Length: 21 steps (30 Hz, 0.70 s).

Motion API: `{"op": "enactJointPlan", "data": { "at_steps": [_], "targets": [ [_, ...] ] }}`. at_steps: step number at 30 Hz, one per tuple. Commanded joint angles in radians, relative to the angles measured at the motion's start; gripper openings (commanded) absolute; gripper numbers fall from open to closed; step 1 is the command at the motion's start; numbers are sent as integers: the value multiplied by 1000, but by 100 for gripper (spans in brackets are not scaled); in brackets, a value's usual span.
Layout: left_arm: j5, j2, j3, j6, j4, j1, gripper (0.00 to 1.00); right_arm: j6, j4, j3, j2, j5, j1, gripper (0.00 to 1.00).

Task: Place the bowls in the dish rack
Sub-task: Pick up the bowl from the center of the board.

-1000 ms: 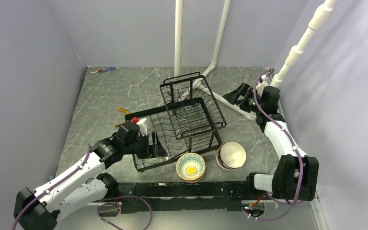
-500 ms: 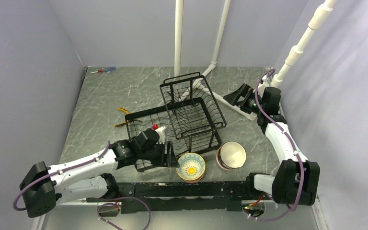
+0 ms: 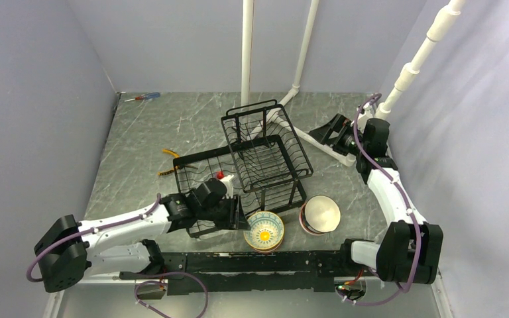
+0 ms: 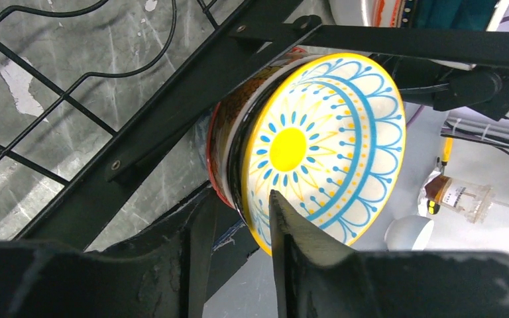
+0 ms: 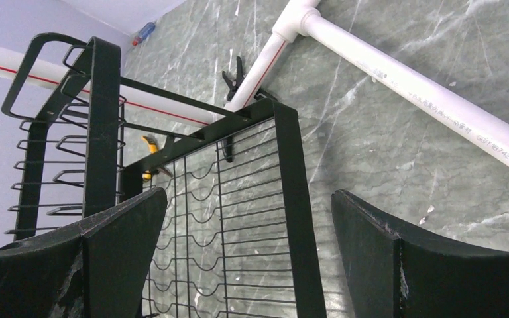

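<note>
left end effector point(image 4: 238, 199) straddles the rim of the yellow sun bowl point(image 3: 263, 232), which is stacked on other bowls point(image 4: 220, 159) on the worktop point(image 3: 146, 132) just beside the dish rack point(image 3: 199, 155). firm pinch unconfirmed (cannot tell). advise closing fully, then lifting straight up. right end effector point(image 5: 248, 193) spread wide.

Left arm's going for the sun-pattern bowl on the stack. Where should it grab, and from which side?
Pinch the bowl by its rim, from its left, one finger inside and one outside. It sits open side up, nested on a stack, so only the rim is free. The left gripper straddles that edge now.
</note>
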Motion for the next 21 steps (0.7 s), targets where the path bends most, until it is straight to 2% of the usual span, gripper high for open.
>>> {"op": "enactJointPlan", "data": {
  "at_steps": [1,4,8,10,11,21],
  "targets": [
    [-6,26,29,1,33,-7,38,-6,-6,59,-18,-17,-1,100],
    [-12,28,37,12,19,-9,30,-8,-16,65,-24,-20,0,100],
    [-47,14,67,30,-54,-12,15,-13,-33,77,-28,-24,0,100],
    [-68,-5,80,36,-81,-11,5,-11,-40,84,-32,-22,0,100],
    [-76,-16,84,36,-92,-11,3,-10,-41,87,-33,-22,0,100],
    [-66,-70,95,66,-94,-11,3,-14,-66,108,-46,-33,0,100]
  ]
}}
